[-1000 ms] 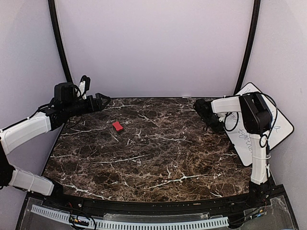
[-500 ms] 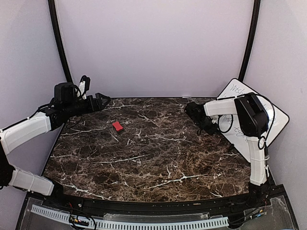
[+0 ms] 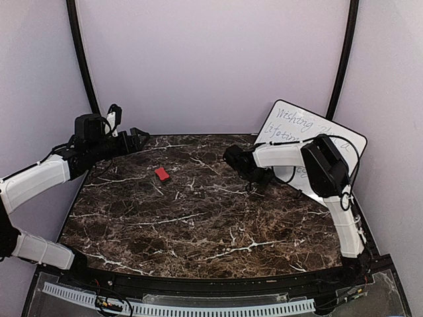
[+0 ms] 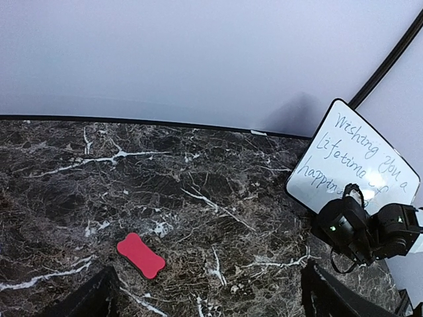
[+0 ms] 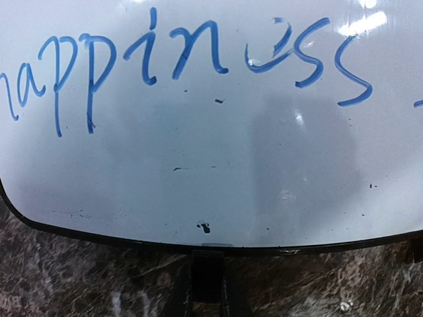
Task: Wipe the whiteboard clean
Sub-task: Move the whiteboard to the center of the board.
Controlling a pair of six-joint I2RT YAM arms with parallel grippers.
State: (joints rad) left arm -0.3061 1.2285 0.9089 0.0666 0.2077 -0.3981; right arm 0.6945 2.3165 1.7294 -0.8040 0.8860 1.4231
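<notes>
The whiteboard stands tilted at the back right, with blue handwriting on it. It also shows in the left wrist view and fills the right wrist view, where the word "happiness" is legible. My right gripper is shut on the board's lower black edge. A small red eraser lies on the marble at the left, also in the left wrist view. My left gripper is open and empty, above and behind the eraser.
The dark marble table lies between both arms. Grey walls and two black curved poles close in the back and sides. The right arm's links cover part of the board.
My right gripper has pulled the whiteboard leftward from the right wall toward the table's back middle, turning it so more writing shows. The left arm and the eraser have not moved.
</notes>
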